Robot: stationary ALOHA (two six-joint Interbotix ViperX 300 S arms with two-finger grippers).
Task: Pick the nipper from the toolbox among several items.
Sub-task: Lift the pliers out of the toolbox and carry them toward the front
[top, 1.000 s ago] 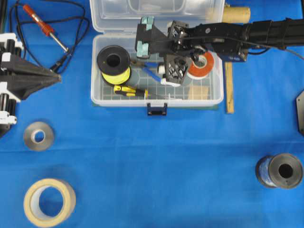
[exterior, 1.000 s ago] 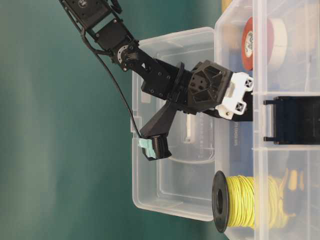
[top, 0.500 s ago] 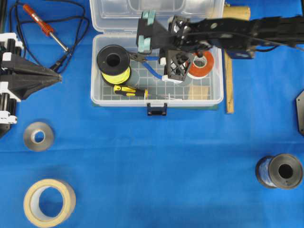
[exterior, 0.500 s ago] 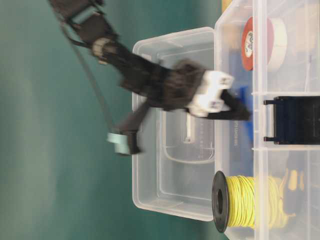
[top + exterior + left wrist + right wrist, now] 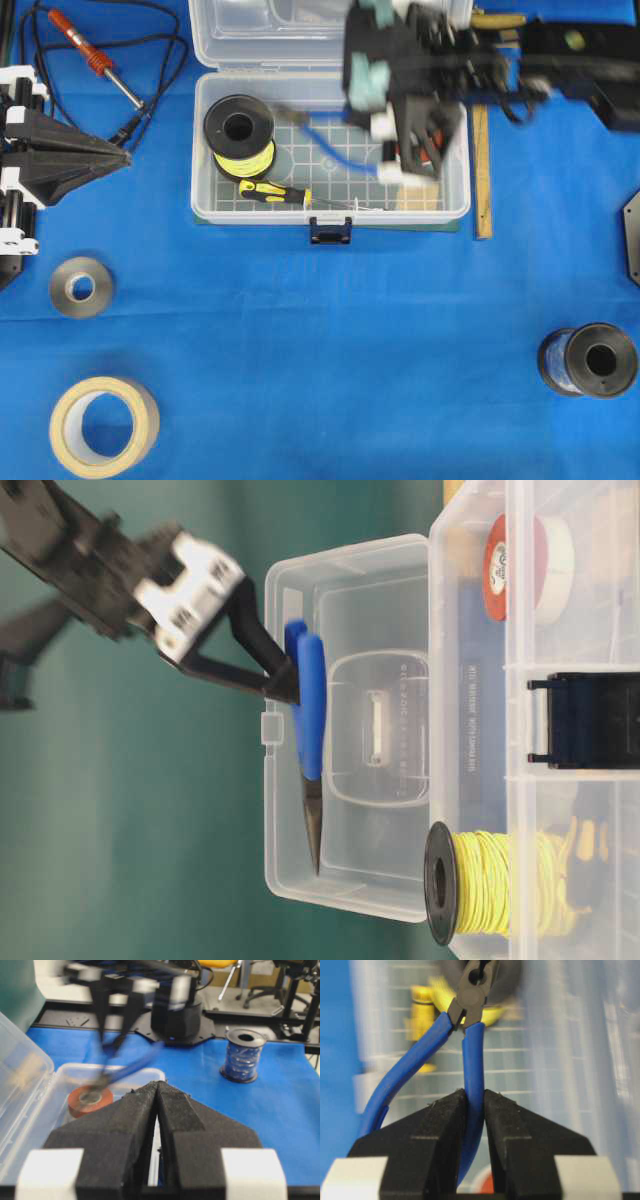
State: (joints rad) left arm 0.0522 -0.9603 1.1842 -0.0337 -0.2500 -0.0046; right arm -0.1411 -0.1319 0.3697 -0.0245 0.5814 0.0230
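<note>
The nipper, with blue handles and dark pointed jaws, hangs in the air above the clear toolbox. My right gripper is shut on one blue handle. In the right wrist view the handle sits pinched between the black fingers. In the table-level view the nipper is clear of the toolbox, in front of its raised lid. My left gripper is shut and empty at the left edge, and it shows in its own view.
In the toolbox lie a yellow wire spool, a yellow-and-black screwdriver and red tape. Outside it are a red soldering iron, a metal roll, masking tape, a blue wire spool and a wooden mallet.
My right gripper has risen out of the toolbox and moved right, carrying the nipper up off the grid floor. The left arm has not moved.
</note>
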